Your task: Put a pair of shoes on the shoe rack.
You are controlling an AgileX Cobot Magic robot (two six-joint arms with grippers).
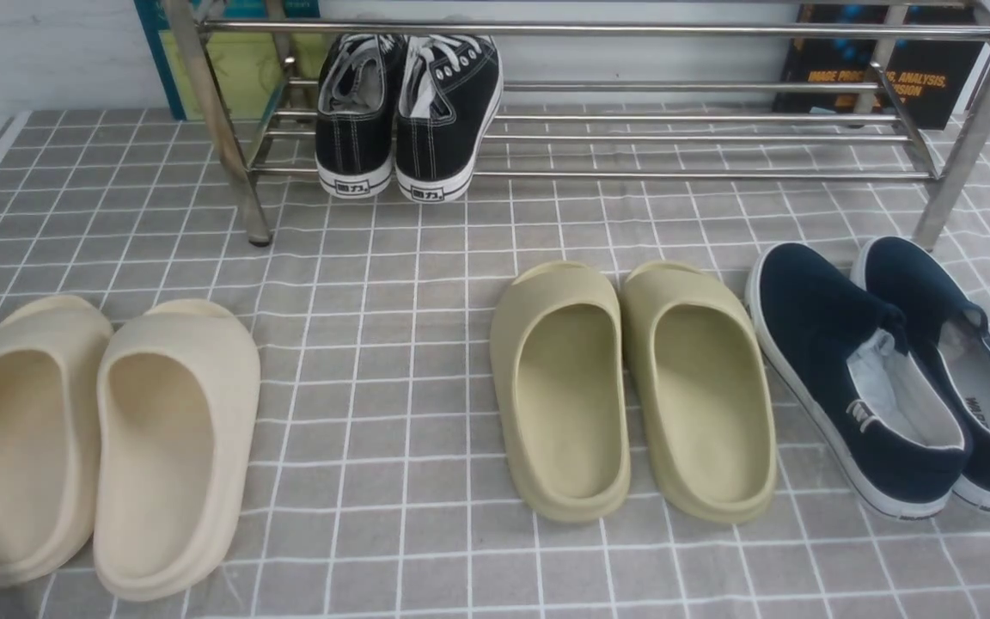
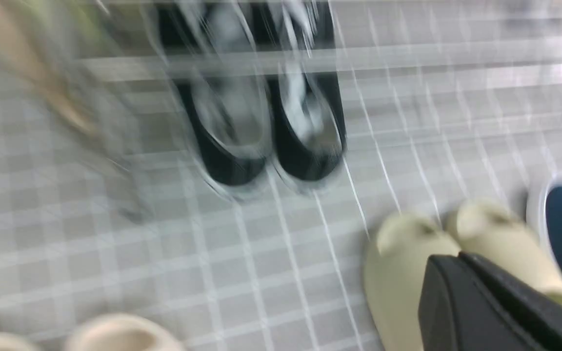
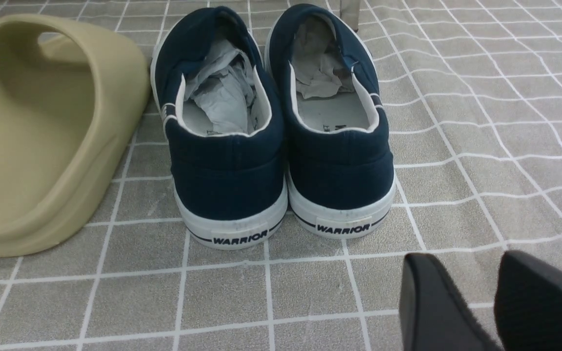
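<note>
Black canvas sneakers (image 1: 409, 120) with white stitching sit side by side at the left end of the silver tubular shoe rack (image 1: 701, 174), heels nearest. Only the wrist views show the arms' ends: the left hand (image 2: 461, 263), blurred, looks pressed together; the right hand (image 3: 478, 273), narrowly parted and empty, hovers near the navy slip-ons (image 3: 281, 146).

Shoe rack (image 1: 701, 137) bare right of pair of shoes (image 1: 409, 129), top rail (image 1: 598, 28) overhead, olive slides (image 1: 559, 387), navy slip-ons (image 1: 856, 370) in front, blurred desk strip (image 2: 281, 234) probably free.
</note>
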